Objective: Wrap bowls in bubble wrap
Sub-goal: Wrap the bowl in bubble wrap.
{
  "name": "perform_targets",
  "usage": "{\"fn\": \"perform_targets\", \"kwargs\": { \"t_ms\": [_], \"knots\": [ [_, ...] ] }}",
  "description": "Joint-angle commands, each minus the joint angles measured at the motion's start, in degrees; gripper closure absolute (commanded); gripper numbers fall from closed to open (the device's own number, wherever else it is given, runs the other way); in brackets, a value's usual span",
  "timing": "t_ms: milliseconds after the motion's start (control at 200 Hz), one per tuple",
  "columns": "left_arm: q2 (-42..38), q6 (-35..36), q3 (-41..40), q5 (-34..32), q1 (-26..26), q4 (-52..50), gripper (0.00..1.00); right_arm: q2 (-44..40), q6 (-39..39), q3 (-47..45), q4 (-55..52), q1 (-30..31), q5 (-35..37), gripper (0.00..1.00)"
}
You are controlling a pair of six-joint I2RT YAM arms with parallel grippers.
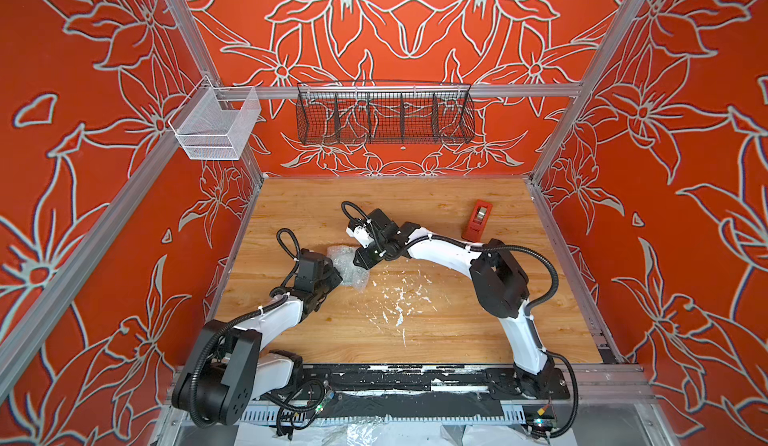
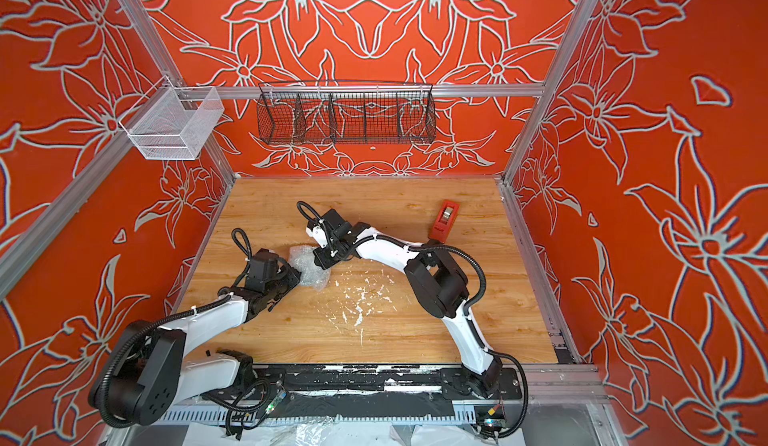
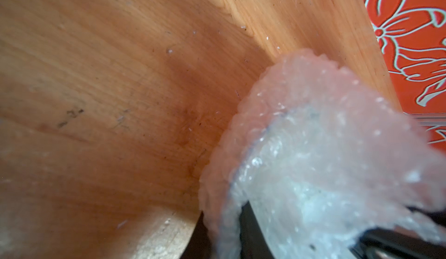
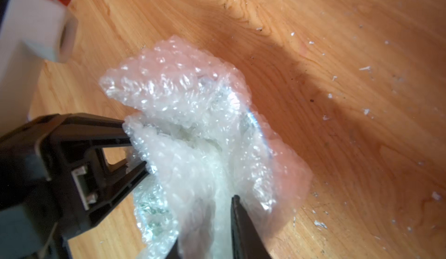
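Crumpled clear bubble-wrap bundle (image 1: 347,266) lies centre-left of frame; left gripper (image 4: 138,150) pinches its edge, right gripper (image 4: 205,221) slightly parted astride it, hold undeterminable.

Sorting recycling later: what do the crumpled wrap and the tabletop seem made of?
Bubble wrap: clear glossy plastic film, with glinting air bubbles. Table: wood or wood-look laminate, smooth; grain shows, but which one I cannot tell.

Right up close, a crumpled fold of bubble wrap (image 3: 313,154) looks blurred and milky, draped over the left gripper's dark fingers (image 3: 251,231). Behind it spreads the wooden table (image 3: 108,76), dotted with small white flecks (image 3: 170,51). Past the table's edge stands a red flowered wall (image 3: 410,28).
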Motion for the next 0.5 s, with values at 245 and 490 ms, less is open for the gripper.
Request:
{"fn": "perform_targets", "kwargs": {
  "t_ms": [245, 490],
  "knots": [
    [2.1, 2.7, 0.1, -1.6, 0.5, -8.8, 0.88, -2.1, 0.4, -1.7, 1.4, -3.7, 4.1, 0.71],
    [4.8, 3.1, 1.2, -1.3, 0.5, -8.7, 0.91, -2.9, 0.1, -2.9, 2.7, -5.3, 3.2, 0.68]
  ]
}}
